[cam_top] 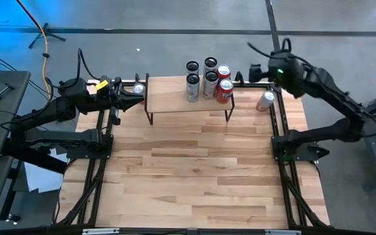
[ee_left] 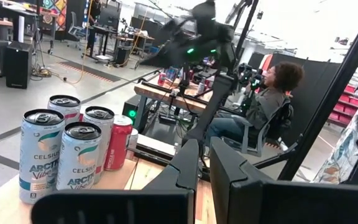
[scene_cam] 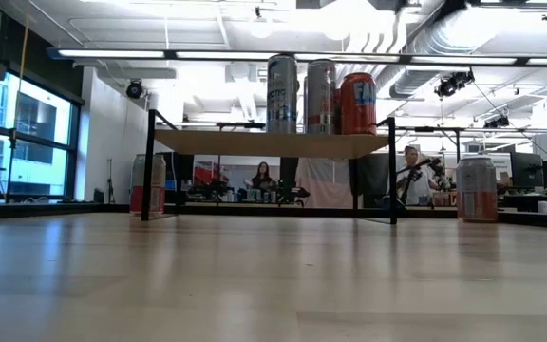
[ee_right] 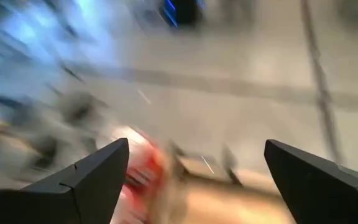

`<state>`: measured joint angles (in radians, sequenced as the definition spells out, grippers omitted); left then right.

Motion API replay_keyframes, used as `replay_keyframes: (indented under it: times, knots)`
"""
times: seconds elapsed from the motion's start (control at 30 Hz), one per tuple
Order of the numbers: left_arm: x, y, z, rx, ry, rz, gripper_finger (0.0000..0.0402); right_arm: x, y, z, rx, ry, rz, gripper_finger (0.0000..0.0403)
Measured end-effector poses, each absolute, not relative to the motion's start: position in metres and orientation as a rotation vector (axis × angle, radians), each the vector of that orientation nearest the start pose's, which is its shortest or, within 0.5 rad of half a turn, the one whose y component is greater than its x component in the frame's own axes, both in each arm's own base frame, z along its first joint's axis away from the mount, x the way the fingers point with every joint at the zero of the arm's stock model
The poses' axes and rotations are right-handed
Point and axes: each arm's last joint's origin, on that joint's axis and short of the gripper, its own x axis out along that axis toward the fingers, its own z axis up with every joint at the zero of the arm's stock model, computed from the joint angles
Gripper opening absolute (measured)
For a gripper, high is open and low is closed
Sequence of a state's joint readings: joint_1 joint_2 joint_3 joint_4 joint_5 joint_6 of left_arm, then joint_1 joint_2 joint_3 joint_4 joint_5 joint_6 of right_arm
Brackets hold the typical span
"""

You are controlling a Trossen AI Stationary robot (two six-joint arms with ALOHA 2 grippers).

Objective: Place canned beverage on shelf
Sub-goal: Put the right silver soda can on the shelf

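Wide-spread fingers of the right end effector (ee_right: 194, 177) are hovering, released, near the desk's far right edge.
Six cans are standing on the shelf (cam_top: 175, 98); a loose can (cam_top: 265, 100) beside it is awaiting grasping; left end effector (cam_top: 138, 95) is waiting clenched.

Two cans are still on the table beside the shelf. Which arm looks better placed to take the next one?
Probably the right. The right gripper is open, hovering near the can standing past the right end of the shelf. The left gripper is shut, level with the shelf's left end, beside the other can.
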<state>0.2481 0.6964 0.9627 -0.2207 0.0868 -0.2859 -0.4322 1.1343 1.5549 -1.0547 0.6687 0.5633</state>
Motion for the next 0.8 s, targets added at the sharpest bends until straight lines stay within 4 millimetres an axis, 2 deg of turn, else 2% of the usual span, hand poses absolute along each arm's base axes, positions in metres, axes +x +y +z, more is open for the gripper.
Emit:
replay_keyframes:
  times: [0.17,0.27,0.37,0.6,0.8]
  knots:
    - [0.131,0.031,0.400,-0.277,-0.067,0.154,0.0003,0.142,-0.127,0.400,0.600,0.664,-1.404,0.0362]
    - [0.131,0.031,0.400,-0.277,-0.068,0.154,0.0003,0.136,-0.141,0.375,0.683,0.737,-1.482,0.0362]
    - [0.131,0.031,0.400,-0.277,-0.068,0.154,0.0003,0.133,-0.149,0.353,0.763,0.753,-1.553,0.0362]
    - [0.131,0.031,0.400,-0.277,-0.068,0.154,0.0003,0.123,-0.152,0.299,0.872,0.840,-1.708,0.0362]
    - [0.131,0.031,0.400,-0.277,-0.068,0.154,0.0003,0.120,-0.161,0.265,0.943,0.741,-1.775,0.0362]
